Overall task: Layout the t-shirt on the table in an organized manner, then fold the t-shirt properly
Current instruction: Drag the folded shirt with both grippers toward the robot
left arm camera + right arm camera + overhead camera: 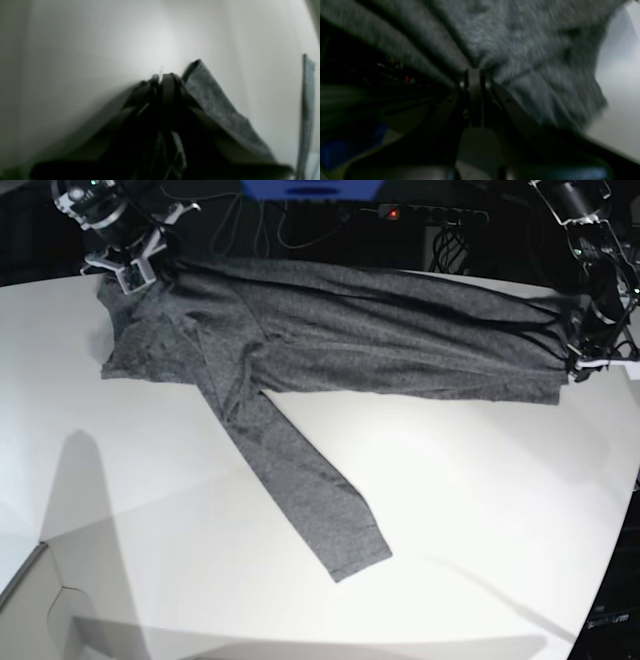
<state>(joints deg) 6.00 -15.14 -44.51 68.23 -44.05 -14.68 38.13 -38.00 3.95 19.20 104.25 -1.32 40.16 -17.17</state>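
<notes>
White and matte, the table (470,510) fills most of the base view, its curved edge running down the right side. Beyond the far edge lies a dark area with cables (300,225), a blue object (310,188) and a power strip (430,213) showing a red light.

The t-shirt (340,330) lies stretched along the far side of the table as a long band of heathered dark grey knit. One long sleeve (300,490) runs diagonally toward the near edge and lies flat on the tabletop.

The right gripper (130,270) is at the left end of the garment in the base view. Its jaws are closed on the t-shirt; the right wrist view shows fabric gathered into pleats that converge at the fingertips (the picture is blurred).

The left gripper (590,360) is at the opposite end, near the right table edge. Its jaws are likewise closed on the t-shirt; the left wrist view shows a fold of grey knit rising beside the closed fingertips, with white tabletop behind it.

Between the two grippers the cloth shows lengthwise wrinkles.
</notes>
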